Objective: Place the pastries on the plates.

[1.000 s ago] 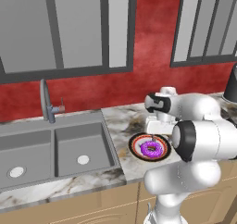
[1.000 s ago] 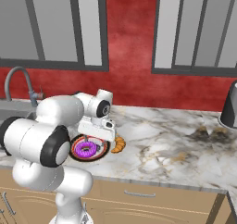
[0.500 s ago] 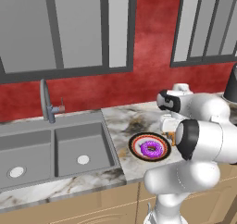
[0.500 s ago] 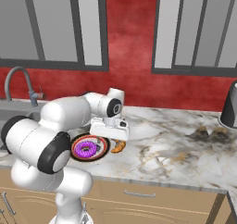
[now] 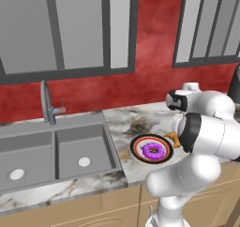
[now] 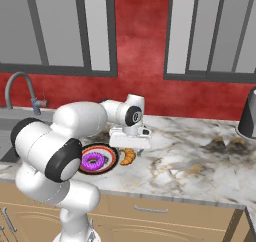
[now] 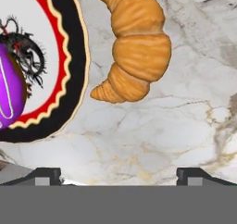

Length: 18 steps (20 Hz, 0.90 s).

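The golden-brown croissant [image 7: 136, 47] lies on the marble counter just right of the red-rimmed plate [image 7: 76, 56], apart from its edge. The purple-glazed donut [image 6: 93, 161] rests on that plate's [image 6: 111, 156] white centre. My gripper [image 6: 130, 147] hangs low over the counter beside the croissant [image 6: 127, 157], pointing down. In the hand view my gripper [image 7: 119, 174] is open, its fingertips [image 7: 44, 174] spread wide over bare marble with nothing between them, the croissant a little ahead. In the left base view my arm covers part of the croissant [image 5: 172, 137]. The blue plate is out of view.
A double sink [image 5: 56, 151] with a faucet [image 5: 47, 104] sits left of the plate. A dark kettle [image 6: 247, 113] stands at the far right of the counter, near dark stains [image 6: 222, 145]. The counter's front edge runs close to the plate.
My hand has swung right, from over the plate to over the counter beside the croissant. The donut stays on the plate.
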{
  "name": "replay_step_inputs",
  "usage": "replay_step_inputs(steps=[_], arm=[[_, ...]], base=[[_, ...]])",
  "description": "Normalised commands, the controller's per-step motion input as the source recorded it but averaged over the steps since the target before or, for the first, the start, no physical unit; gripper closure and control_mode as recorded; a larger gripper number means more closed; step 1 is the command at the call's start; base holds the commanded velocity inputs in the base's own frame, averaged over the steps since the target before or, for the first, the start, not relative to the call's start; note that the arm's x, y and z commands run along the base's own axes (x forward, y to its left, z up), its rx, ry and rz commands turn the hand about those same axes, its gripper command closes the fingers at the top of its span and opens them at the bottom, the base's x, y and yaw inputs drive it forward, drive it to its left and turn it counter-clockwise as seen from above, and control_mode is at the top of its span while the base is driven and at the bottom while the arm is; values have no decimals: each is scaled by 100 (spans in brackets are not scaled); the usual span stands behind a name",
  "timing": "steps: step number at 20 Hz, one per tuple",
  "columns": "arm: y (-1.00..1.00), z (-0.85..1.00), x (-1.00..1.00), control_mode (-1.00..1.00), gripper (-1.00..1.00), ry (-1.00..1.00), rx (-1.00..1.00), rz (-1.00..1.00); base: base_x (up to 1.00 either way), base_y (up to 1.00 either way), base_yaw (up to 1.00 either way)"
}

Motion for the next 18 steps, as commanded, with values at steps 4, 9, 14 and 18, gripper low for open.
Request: replay_step_inputs(steps=[4,9,14,18], arm=[[-30,0,13,-100,-100,-6,3,12],[-10,0,7,-100,-100,-10,3,7],[4,0,14,-100,-100,-6,2,0],[18,0,18,-100,-100,-3,0,-1]], base=[[0,0,0],[0,0,0],[0,0,0],[0,0,0]])
